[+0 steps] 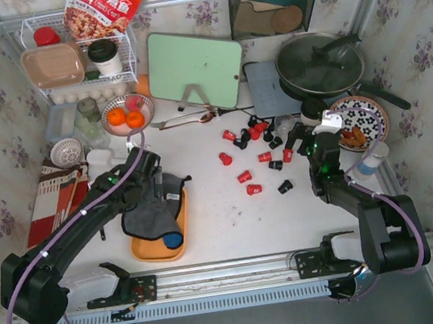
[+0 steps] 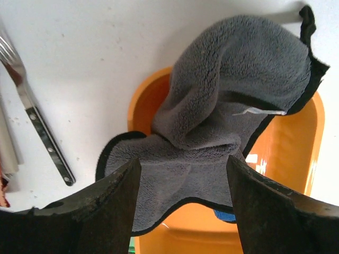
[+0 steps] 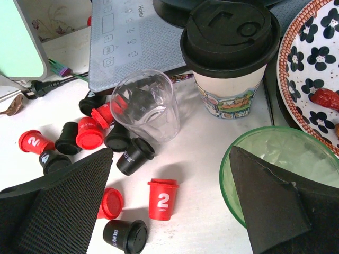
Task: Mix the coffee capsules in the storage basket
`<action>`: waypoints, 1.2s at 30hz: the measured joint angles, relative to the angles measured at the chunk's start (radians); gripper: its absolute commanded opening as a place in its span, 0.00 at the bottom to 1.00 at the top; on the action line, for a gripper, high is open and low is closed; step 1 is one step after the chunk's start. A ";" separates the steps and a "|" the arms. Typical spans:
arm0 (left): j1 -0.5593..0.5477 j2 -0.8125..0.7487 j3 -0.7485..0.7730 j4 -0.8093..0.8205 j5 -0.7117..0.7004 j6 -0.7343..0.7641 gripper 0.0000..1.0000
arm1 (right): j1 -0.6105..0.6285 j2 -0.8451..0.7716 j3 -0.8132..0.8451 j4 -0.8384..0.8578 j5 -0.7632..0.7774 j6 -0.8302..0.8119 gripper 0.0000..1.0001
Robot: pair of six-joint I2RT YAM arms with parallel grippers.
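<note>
The orange storage basket (image 1: 153,253) sits near the left arm, and a grey cloth (image 1: 150,217) covers most of it. My left gripper (image 1: 159,195) hangs just above that cloth, open. In the left wrist view the cloth (image 2: 228,106) drapes over the basket (image 2: 296,143), and the left gripper (image 2: 183,174) holds nothing. Red and black coffee capsules (image 1: 256,157) lie scattered on the table right of centre, none visible in the basket. My right gripper (image 3: 172,174) is open over a red capsule marked 2 (image 3: 162,198), with a black capsule (image 3: 127,235) beside it.
A blue object (image 2: 225,216) peeks from under the cloth. A clear cup (image 3: 145,106) lies on its side among the capsules. Close by are a lidded paper cup (image 3: 230,58), a green-rimmed bowl (image 3: 275,159) and a patterned plate (image 3: 312,79). A fork (image 2: 42,132) lies left of the basket.
</note>
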 measured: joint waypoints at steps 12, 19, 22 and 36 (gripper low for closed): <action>-0.003 -0.021 -0.127 0.056 0.083 -0.056 0.58 | 0.000 0.003 0.008 -0.001 -0.002 0.000 1.00; -0.015 -0.024 -0.165 0.100 0.096 -0.063 0.41 | 0.000 0.003 0.011 -0.002 -0.002 0.000 1.00; -0.021 -0.024 -0.176 0.109 0.094 -0.063 0.41 | 0.000 0.003 0.011 -0.003 -0.002 0.000 1.00; -0.021 -0.063 -0.095 0.123 -0.027 -0.058 0.62 | 0.000 0.008 0.011 -0.008 -0.003 0.001 1.00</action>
